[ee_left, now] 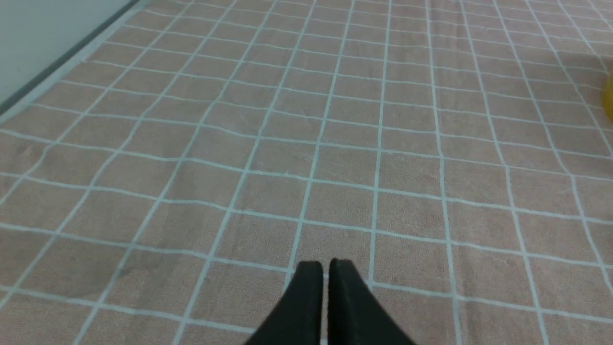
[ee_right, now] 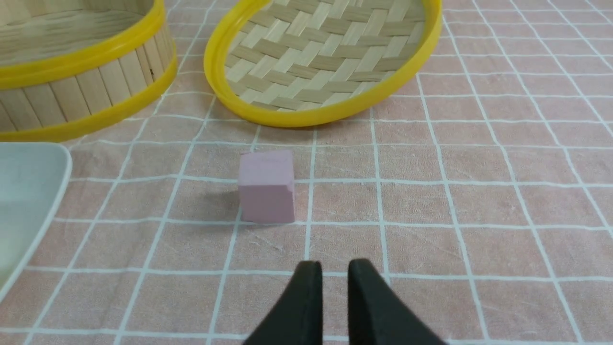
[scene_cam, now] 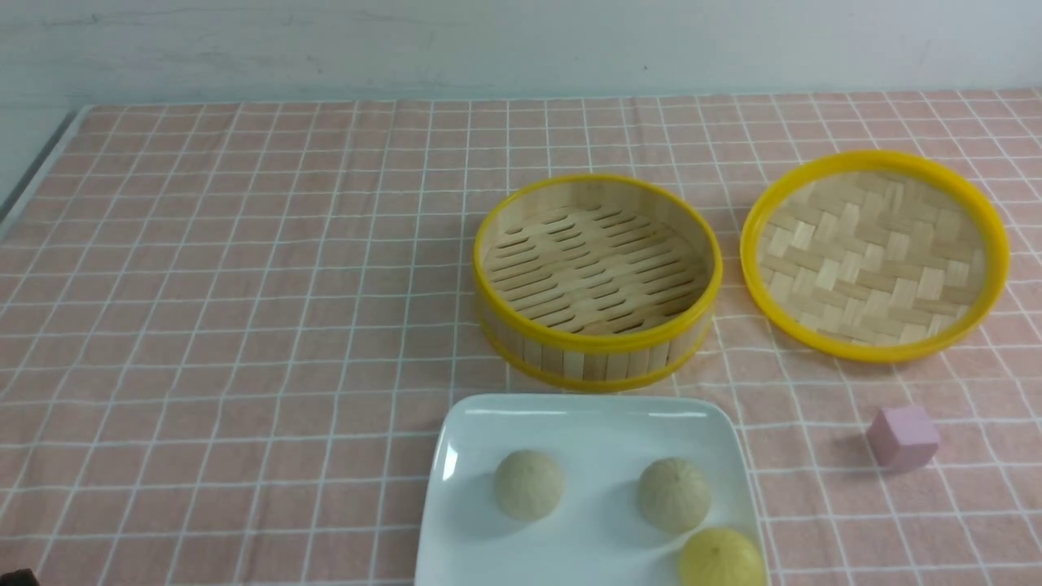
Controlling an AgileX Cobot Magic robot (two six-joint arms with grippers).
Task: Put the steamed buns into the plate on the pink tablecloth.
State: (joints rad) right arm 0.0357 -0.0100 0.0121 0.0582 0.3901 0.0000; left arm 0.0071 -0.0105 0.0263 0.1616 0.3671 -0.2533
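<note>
Both grippers hold nothing: the left gripper point(ee_left: 325, 268) is nearly closed over bare pink tablecloth point(ee_left: 268, 158), the right gripper point(ee_right: 330, 270) slightly parted. All three buns already sit on the plate point(scene_cam: 586, 423): two cream buns point(scene_cam: 528, 485) point(scene_cam: 673, 494) and the yellow bun point(scene_cam: 721, 558) by its rim, nearer the right arm. No writing is visible.

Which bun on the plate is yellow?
The yellow bun at the white plate corner nearest the pink cube; the two cream buns are paler.
</note>
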